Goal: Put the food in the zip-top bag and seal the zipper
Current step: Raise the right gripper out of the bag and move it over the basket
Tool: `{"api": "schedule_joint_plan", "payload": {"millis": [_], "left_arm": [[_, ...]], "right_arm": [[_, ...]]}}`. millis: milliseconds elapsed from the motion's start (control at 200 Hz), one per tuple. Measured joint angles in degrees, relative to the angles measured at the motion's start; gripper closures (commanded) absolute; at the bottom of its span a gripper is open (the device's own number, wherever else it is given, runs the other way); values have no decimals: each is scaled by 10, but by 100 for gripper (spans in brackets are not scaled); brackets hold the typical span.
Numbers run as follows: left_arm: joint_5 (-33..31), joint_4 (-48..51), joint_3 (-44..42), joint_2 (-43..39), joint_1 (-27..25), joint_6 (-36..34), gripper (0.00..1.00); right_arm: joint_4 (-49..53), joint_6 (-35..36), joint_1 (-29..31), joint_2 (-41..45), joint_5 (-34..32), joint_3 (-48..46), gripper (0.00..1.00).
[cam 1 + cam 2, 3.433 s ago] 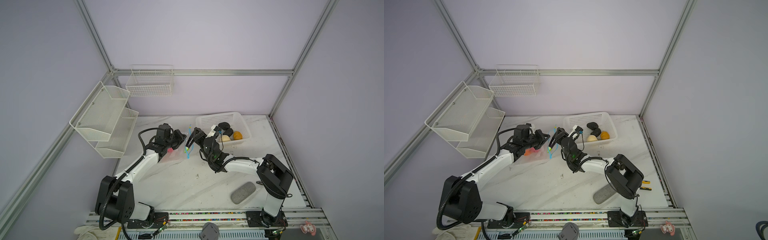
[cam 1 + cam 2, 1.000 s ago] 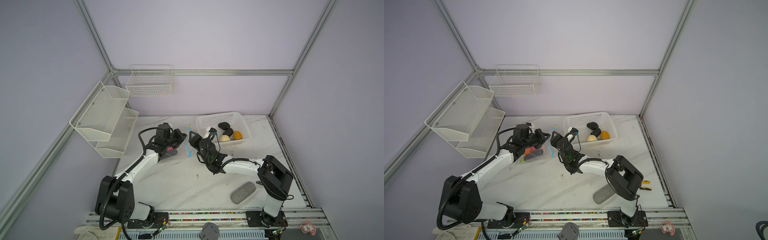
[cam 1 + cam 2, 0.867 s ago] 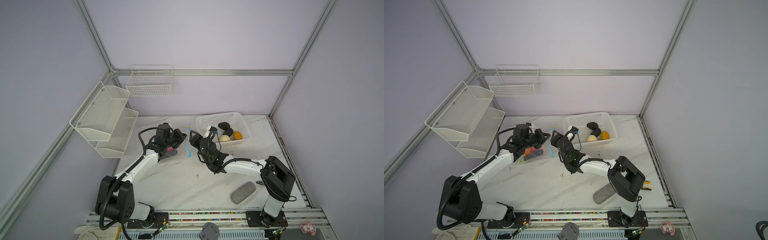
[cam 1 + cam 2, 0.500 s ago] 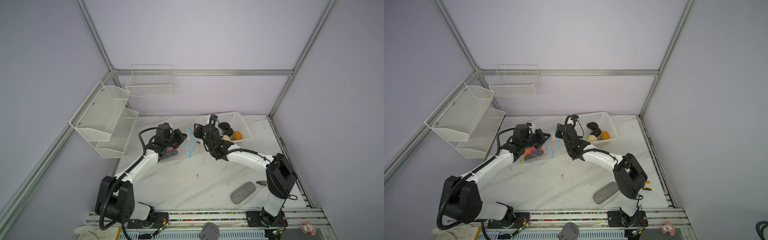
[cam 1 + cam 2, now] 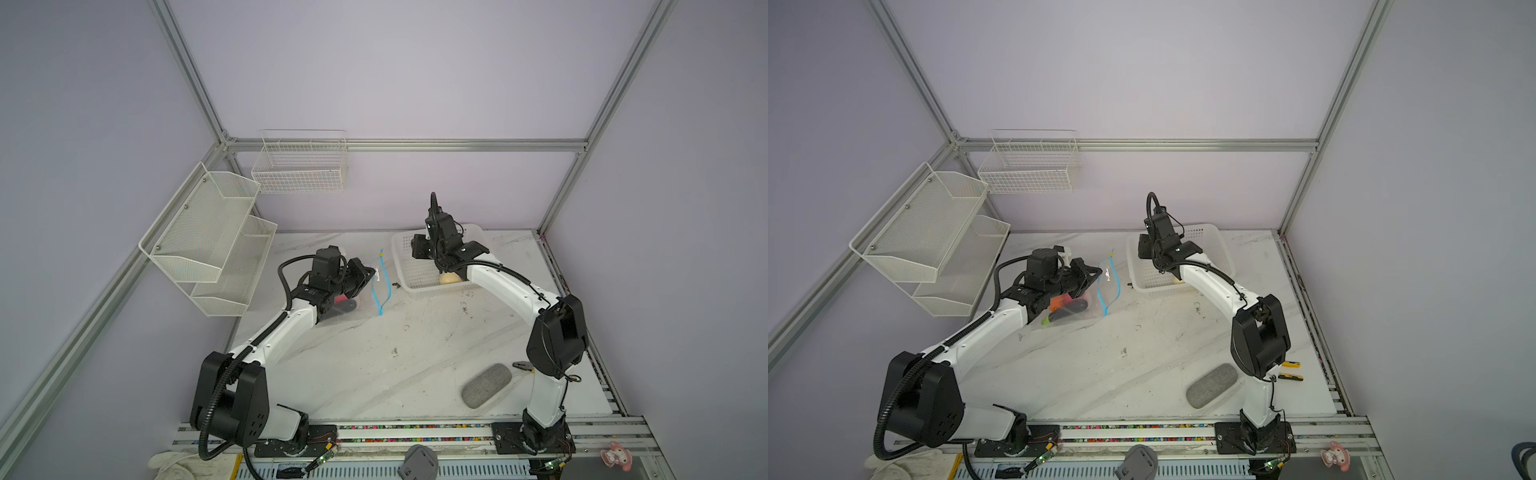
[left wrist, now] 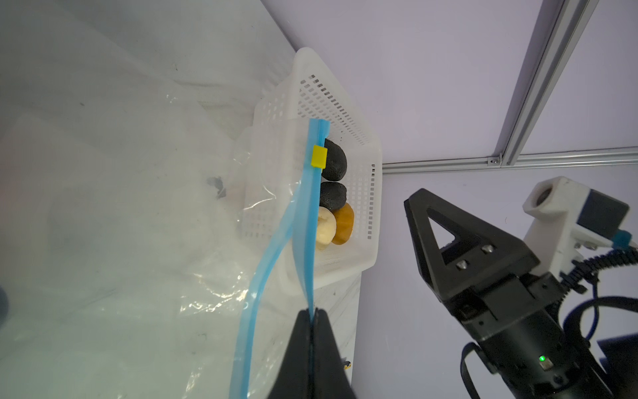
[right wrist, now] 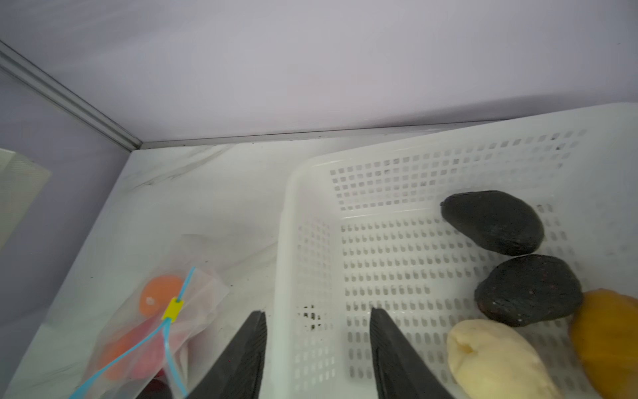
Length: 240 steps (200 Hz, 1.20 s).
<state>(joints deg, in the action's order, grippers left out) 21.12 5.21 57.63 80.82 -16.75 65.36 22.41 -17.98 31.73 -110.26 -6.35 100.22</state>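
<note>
Nearest, the left pincer (image 6: 312, 316) is clamped on one lip of the zipper (image 6: 305, 214), holding the mouth of the zip-top bag (image 5: 1094, 305) apart on the desk (image 5: 374, 365). The film looks limp and slippery, so that stiffer blue strip is the place to hold. Orange and pink food (image 7: 158, 298) lies inside. Farther back, the right pincer (image 7: 317, 317) hangs open and empty over the basket (image 7: 286, 241) — its cream piece (image 7: 490, 359) looks light and rounded; take it across the middle.

1. In a top view, right of centre, the right arm (image 5: 498, 286) covers most of the basket (image 5: 411, 270); only the cream food (image 5: 449, 277) peeks out.
2. The yellow-brown food (image 7: 607, 342) runs off the right wrist frame.
3. In the left wrist view, the zip-top bag (image 6: 138, 224) shows its contents only as a blur.
</note>
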Motion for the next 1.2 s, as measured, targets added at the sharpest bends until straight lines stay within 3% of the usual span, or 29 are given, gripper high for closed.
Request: {"api": "schedule_joint_plan", "payload": {"millis": [370, 485, 585, 1200], "left_arm": [[6, 0, 0, 0, -2, -1, 100], [6, 0, 0, 0, -3, -2, 100], [6, 0, 0, 0, -3, -2, 100], [7, 2, 0, 0, -3, -5, 100]], "right_arm": [[190, 61, -53, -83, -32, 91, 42], [219, 67, -54, -106, -33, 107, 35], [238, 70, -55, -120, -35, 116, 29], [265, 71, -75, -145, -53, 104, 15]]}}
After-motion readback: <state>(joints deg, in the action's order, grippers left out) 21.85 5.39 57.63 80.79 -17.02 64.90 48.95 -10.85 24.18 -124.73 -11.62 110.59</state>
